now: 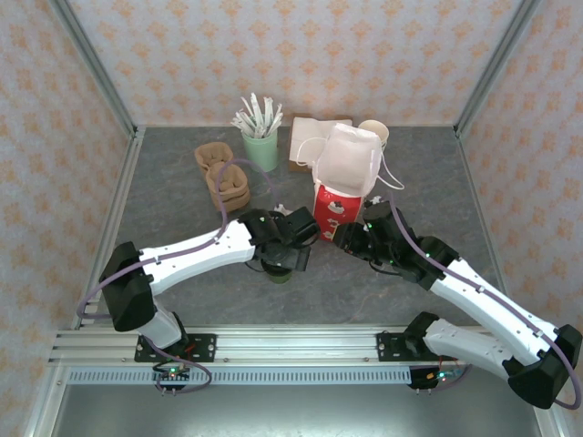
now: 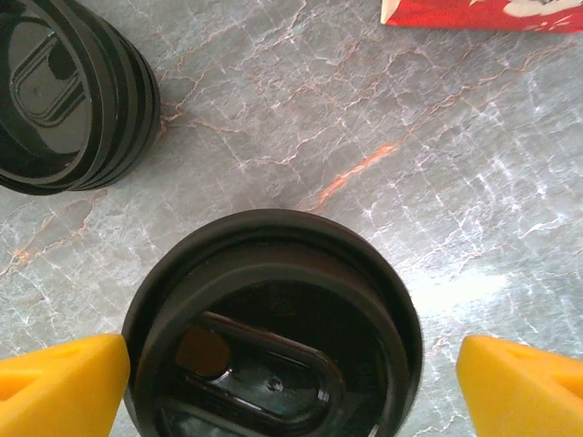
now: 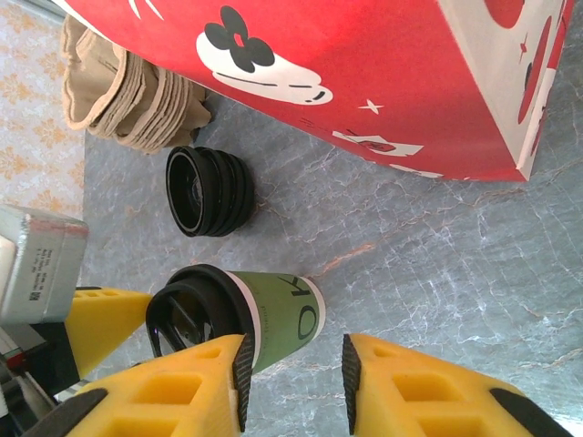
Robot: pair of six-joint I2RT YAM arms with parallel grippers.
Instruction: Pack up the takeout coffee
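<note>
**Left end effector (image 2: 291,369) released over the takeout coffee on the grey marbled desk (image 2: 383,173).**

The left wrist view looks straight down on the small paper cup's round black plastic lid (image 2: 273,337), with the yellow fingers spread on either side of it. The right wrist view adds the cup's side: a green sleeve bearing large dark letters, of which an "O" is legible. Beyond the cup are a stack of loose black lids (image 3: 208,191), beige pulp carriers (image 3: 118,91) and a red paper bag (image 3: 383,82) with a black-and-white cartoon print. From above, both arms reach inward to mid-desk, and the left wrist is bent down over the cup. The right end effector (image 3: 291,364) is high beside the bag and aimed at the cup, its fingers parted and empty.
</note>
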